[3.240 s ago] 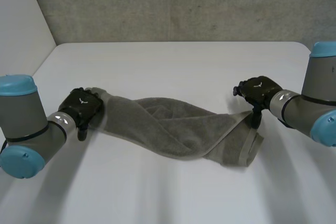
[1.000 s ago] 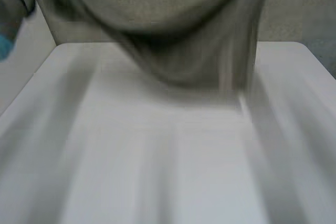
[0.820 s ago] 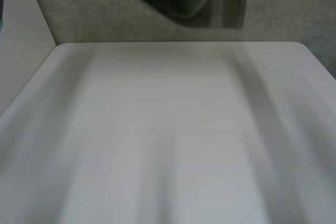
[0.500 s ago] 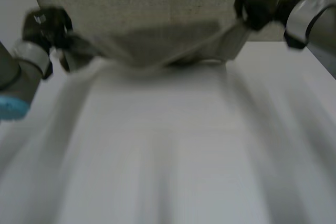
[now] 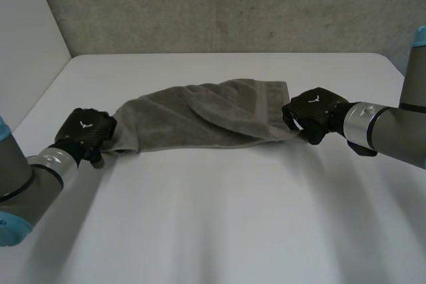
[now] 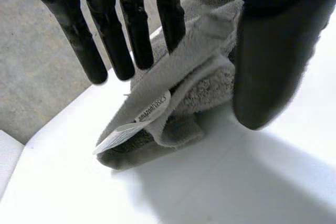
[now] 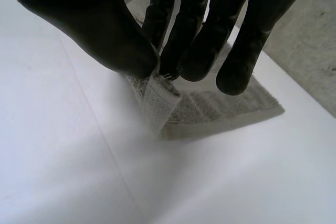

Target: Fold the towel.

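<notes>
**Hand state: both hands on the grey towel**

Left hand (image 5: 85,132): the fingers (image 6: 176,19) are straight and slightly spread, with the thumb (image 6: 273,51) set opposite them. The bunched end of the towel (image 5: 200,114) runs up between the thumb and the nearest finger, and both touch the cloth. A white label (image 6: 152,111) hangs from this end, below the fingertips. The hand sits low at the table (image 5: 219,217), and the left arm reaches in from the near side.

Right hand (image 5: 311,111): the thumb and the close-set fingers (image 7: 178,30) pinch one corner of the towel, lifting it just off the surface. The forearm lies nearly level, pointing across the table.

Towel: it lies on the white table, stretched between the two hands. One loose flap is folded over its middle.
</notes>
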You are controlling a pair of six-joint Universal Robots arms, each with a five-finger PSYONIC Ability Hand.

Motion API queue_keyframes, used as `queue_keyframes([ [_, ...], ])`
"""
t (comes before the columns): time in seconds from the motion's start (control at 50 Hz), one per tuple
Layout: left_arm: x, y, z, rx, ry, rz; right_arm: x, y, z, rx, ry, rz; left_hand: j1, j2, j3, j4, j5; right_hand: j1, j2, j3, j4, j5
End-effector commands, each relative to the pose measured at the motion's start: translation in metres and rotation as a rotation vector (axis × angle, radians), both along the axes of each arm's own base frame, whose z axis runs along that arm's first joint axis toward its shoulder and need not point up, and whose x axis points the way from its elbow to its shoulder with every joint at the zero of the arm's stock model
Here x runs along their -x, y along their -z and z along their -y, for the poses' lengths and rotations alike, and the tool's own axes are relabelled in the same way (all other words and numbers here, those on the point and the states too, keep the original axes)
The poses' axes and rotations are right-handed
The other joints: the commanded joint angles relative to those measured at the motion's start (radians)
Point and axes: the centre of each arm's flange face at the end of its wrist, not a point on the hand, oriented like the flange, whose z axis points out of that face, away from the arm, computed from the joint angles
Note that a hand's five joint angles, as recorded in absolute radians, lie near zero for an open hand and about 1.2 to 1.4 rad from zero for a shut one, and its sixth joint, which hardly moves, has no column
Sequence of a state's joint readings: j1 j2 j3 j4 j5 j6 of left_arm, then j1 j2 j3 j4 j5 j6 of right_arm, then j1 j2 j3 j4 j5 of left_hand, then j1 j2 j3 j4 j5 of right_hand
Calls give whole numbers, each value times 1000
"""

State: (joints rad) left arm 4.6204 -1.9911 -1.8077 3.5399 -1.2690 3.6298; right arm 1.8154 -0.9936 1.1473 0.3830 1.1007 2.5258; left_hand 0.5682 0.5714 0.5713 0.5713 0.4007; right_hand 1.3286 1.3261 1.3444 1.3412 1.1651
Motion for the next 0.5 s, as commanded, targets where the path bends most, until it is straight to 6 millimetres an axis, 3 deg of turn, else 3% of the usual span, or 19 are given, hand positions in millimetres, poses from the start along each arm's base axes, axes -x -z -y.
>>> queue_keyframes([
  [0.02, -1, -31, -12, 26, -3, -17, 3, -6, -11, -3, -2, 5, -170, -173, -173, -173, -177, 68, 70, 52, 55, 57],
  [0.18, -2, -39, -14, 51, -5, -22, 3, 3, -14, -12, -2, 2, -226, -229, -229, -229, -233, 68, 70, 52, 55, 57],
  [0.3, 0, -30, -12, 28, -1, -20, 4, 10, -17, -21, -2, 0, -220, -223, -223, -223, -227, 68, 70, 52, 55, 57],
  [0.5, 27, -15, -12, -3, 77, -25, 5, 17, -17, -19, 1, 2, -199, -202, -202, -202, -206, 68, 70, 52, 55, 57],
])
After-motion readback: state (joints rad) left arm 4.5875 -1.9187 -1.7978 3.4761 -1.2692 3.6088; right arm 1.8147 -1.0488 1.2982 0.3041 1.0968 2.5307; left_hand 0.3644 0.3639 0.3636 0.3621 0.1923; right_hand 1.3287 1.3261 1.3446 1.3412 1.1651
